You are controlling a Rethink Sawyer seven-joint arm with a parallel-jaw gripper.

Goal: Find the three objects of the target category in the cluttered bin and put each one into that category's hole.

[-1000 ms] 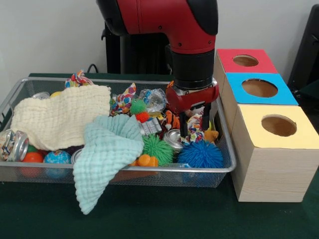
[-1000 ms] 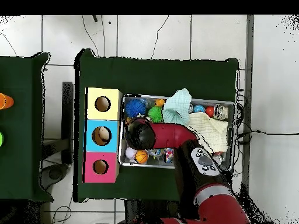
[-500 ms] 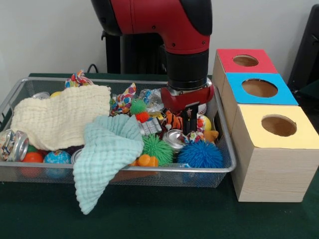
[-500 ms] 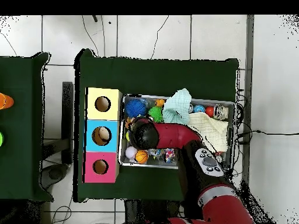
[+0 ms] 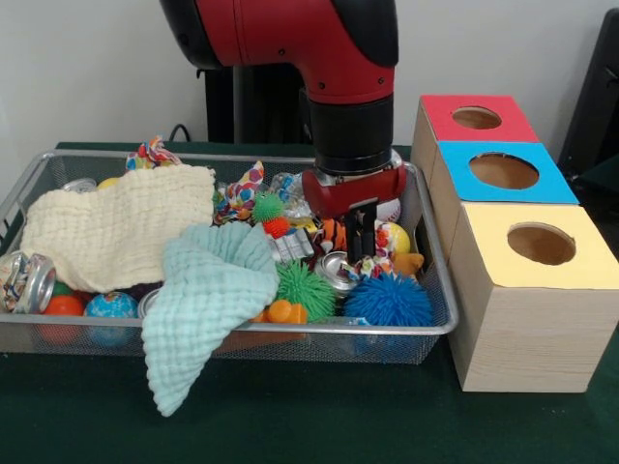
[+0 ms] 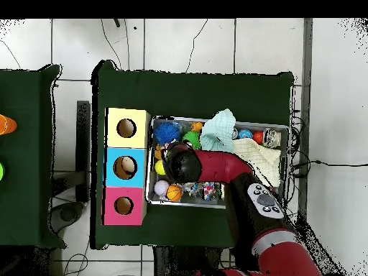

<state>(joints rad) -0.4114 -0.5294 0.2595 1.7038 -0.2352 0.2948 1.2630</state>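
Observation:
The wire-mesh bin [image 5: 242, 328] is full of clutter; it also shows in the overhead view [image 6: 282, 128]. My gripper [image 5: 360, 237] is down in the bin's right part, shut on a knotted fabric bundle [image 5: 370, 263] whose end shows below the fingertips. A second bundle [image 5: 240, 191] lies in the middle at the back. A third bundle [image 5: 152, 152] sits at the back rim on the left. In the overhead view my arm [image 6: 215, 167] hides the gripper, and a bundle [image 6: 208, 190] shows beside it.
Three wooden boxes with holes stand right of the bin: yellow [image 5: 542, 244], blue [image 5: 503, 171], red [image 5: 476, 117]. A cream cloth [image 5: 121, 227] and a teal cloth [image 5: 208, 290] cover the left part. A blue spiky ball [image 5: 389, 300], a green spiky ball [image 5: 305, 288] and cans [image 5: 29, 280] lie about.
The gripper's fingers have closed in around the bundle. The arm has shifted a little to the left in the front view.

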